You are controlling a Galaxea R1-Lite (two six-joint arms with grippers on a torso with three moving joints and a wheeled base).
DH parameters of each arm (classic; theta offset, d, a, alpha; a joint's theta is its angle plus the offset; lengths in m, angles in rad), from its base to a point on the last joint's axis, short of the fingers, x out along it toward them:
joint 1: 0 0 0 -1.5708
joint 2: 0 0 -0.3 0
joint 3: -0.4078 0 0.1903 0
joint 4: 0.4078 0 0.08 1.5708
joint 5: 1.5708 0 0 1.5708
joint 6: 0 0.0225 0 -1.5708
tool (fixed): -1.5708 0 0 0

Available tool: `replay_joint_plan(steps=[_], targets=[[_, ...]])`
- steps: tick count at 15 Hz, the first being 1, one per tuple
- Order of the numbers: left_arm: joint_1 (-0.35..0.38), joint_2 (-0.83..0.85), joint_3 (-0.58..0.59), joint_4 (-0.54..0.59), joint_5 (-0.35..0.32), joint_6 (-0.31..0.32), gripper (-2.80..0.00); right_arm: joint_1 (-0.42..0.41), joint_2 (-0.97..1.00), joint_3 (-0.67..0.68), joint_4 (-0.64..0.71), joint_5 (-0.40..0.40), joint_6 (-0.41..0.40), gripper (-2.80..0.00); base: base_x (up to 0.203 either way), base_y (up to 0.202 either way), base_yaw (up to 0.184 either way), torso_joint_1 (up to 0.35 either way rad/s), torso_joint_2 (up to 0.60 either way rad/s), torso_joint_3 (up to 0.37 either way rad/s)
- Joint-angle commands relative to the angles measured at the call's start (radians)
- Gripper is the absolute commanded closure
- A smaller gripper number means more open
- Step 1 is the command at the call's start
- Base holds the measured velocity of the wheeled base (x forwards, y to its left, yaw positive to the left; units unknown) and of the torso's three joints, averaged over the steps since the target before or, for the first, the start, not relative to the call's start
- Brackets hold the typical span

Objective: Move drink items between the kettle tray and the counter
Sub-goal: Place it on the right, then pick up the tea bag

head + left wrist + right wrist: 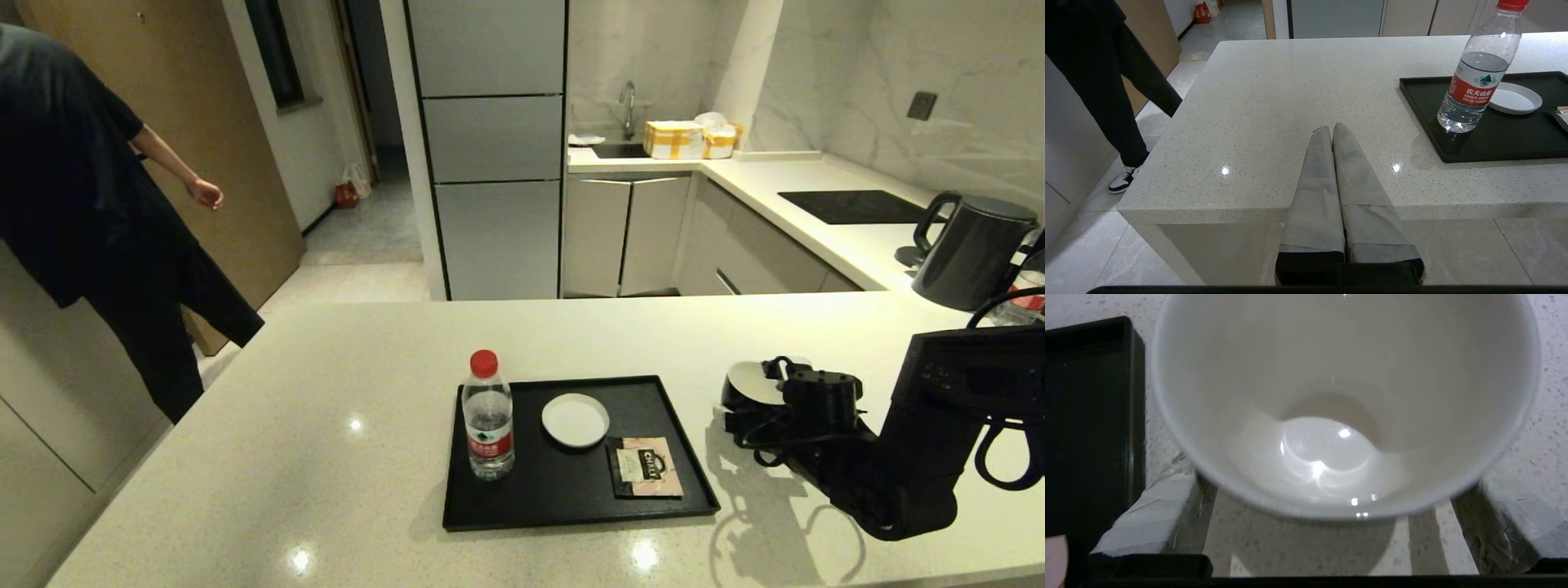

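The black cup with a white inside (pixel 747 380) stands on the cream speckled counter (pixel 343 457), just right of the matte black kettle tray (pixel 571 500). My right gripper (pixel 755 402) is down around the cup; in the right wrist view the cup (pixel 1331 396) sits between its spread taped fingers (pixel 1151 514), and the gripper (pixel 1331 486) is open. The tray's edge (pixel 1086 416) lies beside them. The pink-and-black tea sachet (pixel 647 467) lies flat at the tray's right end. My left gripper (pixel 1333 127) hangs shut off the counter's near-left edge, outside the head view.
On the tray stand a water bottle with a red cap (pixel 488 416) and a white saucer (pixel 575 420). A dark kettle (pixel 971 249) and a glossy hob panel (pixel 853 206) are on the far right worktop. A person in black (pixel 82 204) stands at the left.
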Motion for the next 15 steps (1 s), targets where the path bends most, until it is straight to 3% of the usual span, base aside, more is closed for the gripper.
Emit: replay_joint_plan(steps=[1,11,12,15], targets=[[0.000,-0.002,0.001,0.000,0.001,0.000,0.00,0.001,-0.060,0.039,-0.008,0.001,0.003,-2.80,0.000,0.000,0.000,0.000,0.00,0.000],[0.000,-0.002,0.002,0.000,0.001,0.000,0.00,0.049,-0.201,0.309,-0.129,0.003,0.009,-2.80,0.000,0.000,0.000,0.000,0.00,0.000],[0.000,-0.002,0.002,0.000,0.001,0.000,0.00,0.061,-0.220,0.337,-0.139,0.003,0.010,0.00,0.000,0.000,0.000,0.000,0.00,0.000],[0.000,-0.002,0.002,0.000,0.001,0.000,0.00,0.107,-0.268,0.379,-0.141,0.003,0.012,0.00,0.000,0.000,0.000,0.000,0.00,0.000]])
